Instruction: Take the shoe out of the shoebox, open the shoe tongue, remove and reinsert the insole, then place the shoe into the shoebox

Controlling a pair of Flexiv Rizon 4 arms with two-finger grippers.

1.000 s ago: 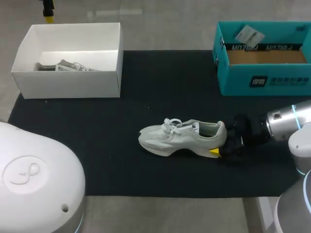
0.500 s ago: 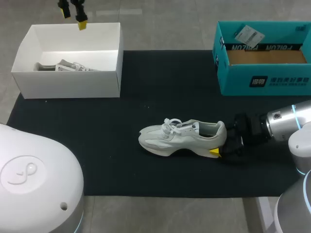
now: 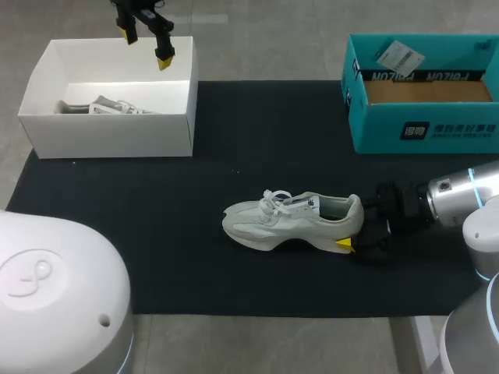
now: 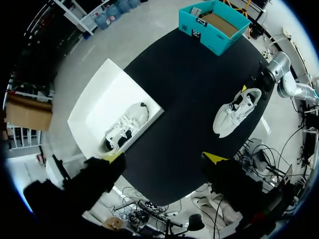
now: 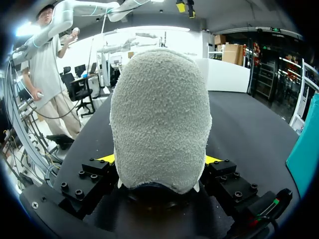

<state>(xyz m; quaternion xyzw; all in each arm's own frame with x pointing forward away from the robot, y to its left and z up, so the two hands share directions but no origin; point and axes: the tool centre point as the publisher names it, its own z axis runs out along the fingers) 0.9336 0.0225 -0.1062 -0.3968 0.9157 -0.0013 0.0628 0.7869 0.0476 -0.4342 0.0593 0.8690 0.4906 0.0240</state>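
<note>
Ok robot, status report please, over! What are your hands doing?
Left hand open, high near white box. Right hand shut on shoe at its heel, on mat. Another shoe inside white box.

The off-white cloth shoe point(image 3: 292, 220) reads to me as soft textile with woven laces; close up, its heel is a rough, nubbly, suede-like nap, quite matt. My right pincer point(image 5: 159, 160) has matt black blocks studded with dark screw heads, and dull yellow tips. The right arm point(image 3: 460, 199) behind it is smooth silvery metal with a soft sheen. The black mat point(image 3: 156, 234) over the worktop looks matt and cloth-like. The white rectangular box point(image 3: 109, 136) is smooth matt card; the teal rectangular box point(image 3: 374, 132) is card too, bare brown inside. My left arm point(image 3: 54, 296) wears a glossy white plastic shell.
</note>
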